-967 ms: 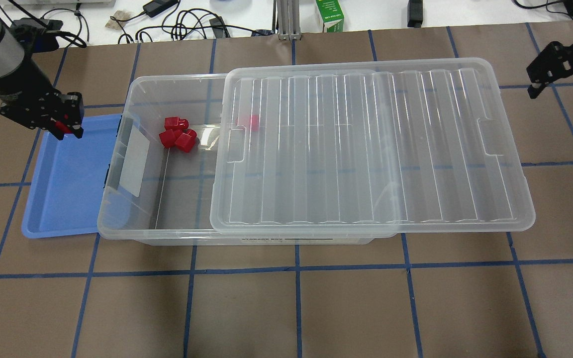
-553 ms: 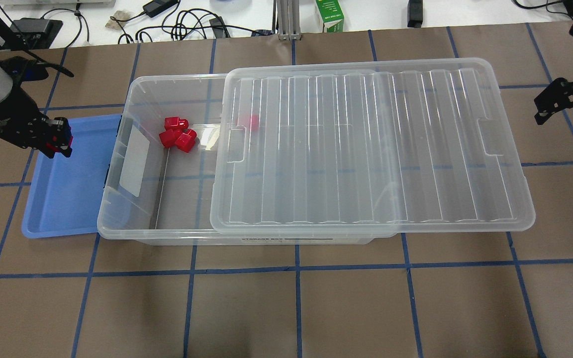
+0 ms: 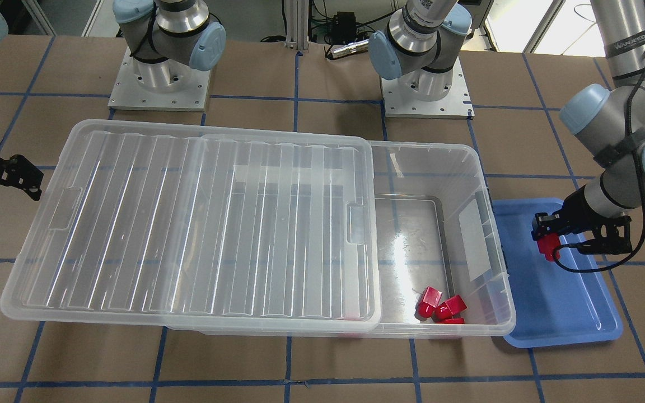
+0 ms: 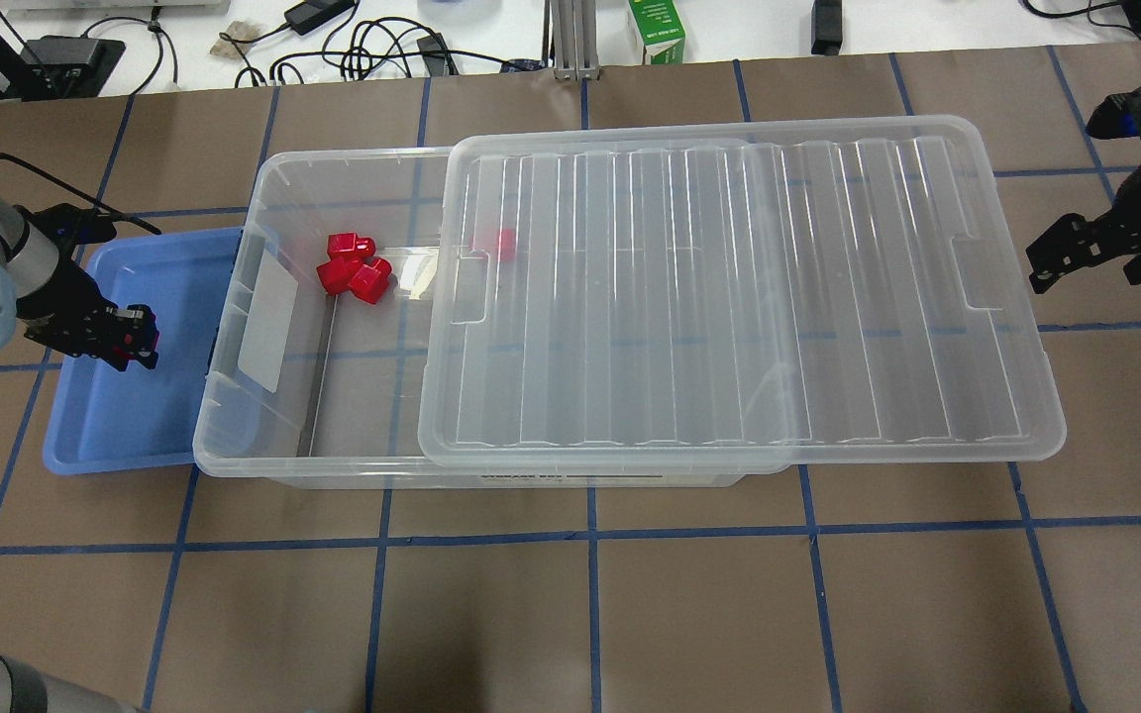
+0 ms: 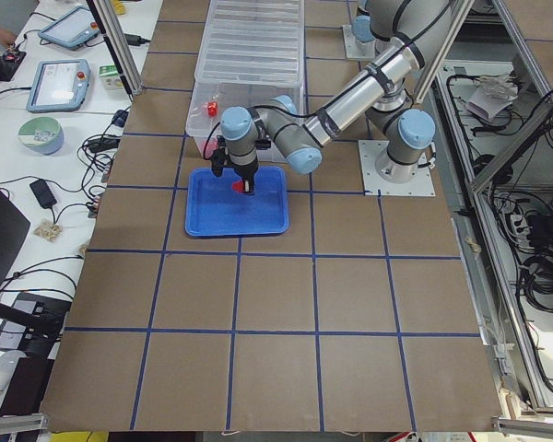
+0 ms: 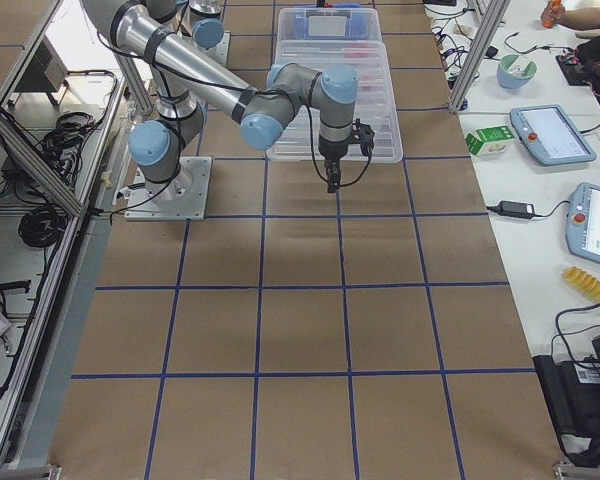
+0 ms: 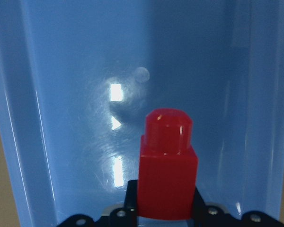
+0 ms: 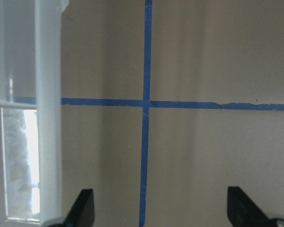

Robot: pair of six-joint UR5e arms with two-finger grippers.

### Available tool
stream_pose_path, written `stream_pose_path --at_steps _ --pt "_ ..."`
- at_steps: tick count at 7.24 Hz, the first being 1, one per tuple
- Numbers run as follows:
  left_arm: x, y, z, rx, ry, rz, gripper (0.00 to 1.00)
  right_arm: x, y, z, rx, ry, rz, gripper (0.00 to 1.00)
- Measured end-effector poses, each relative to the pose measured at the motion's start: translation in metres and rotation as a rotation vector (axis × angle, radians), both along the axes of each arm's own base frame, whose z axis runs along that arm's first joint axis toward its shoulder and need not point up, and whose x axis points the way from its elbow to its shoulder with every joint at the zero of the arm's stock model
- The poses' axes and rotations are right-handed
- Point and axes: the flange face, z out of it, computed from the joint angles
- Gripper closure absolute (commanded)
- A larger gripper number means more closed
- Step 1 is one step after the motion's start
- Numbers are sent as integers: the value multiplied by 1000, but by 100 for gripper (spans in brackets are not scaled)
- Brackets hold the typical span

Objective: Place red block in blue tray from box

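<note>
Since a second ago my left gripper (image 4: 133,347) has swung in from the far rim of the blue tray (image 4: 135,421) to over its middle. The box (image 4: 333,155) sits with its lid (image 4: 729,297) slid half off, the tray just beside its open end. My right gripper (image 8: 163,208) hangs parted and empty by the lid's other end. My left is clamped on the red block (image 7: 166,175), stepped end down and, I think, clear of the tray floor. Dropped from here, it could land on that narrow end, topple and skip over the low rim.

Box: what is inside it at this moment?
Three red blocks lie clustered in the uncovered end of the box. A fourth red shape shows blurred through the lid; the lid's ribs may hide anything else beneath.
</note>
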Motion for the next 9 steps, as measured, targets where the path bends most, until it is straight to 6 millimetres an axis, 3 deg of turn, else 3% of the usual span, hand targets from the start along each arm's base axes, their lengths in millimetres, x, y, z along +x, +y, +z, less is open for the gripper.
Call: stream_pose_path --at_steps 1,2,4,5,7,9 --pt "6 -1 -15 -1 0 2 18 13 -3 -2 0 -4 -8 0" --pt "9 -1 -24 2 1 5 2 28 -7 -5 2 -8 -10 0" --pt "8 -5 -20 -4 -9 10 0 65 -19 -11 2 -23 -7 0" --pt "5 -9 -5 -14 -17 11 0 86 -26 -14 -3 -42 7 0" --pt "-10 -22 57 -1 -12 -1 0 119 -35 -17 -13 -68 1 0" --pt "-65 -28 140 5 -17 -5 0 150 -40 -21 -25 -72 -9 0"
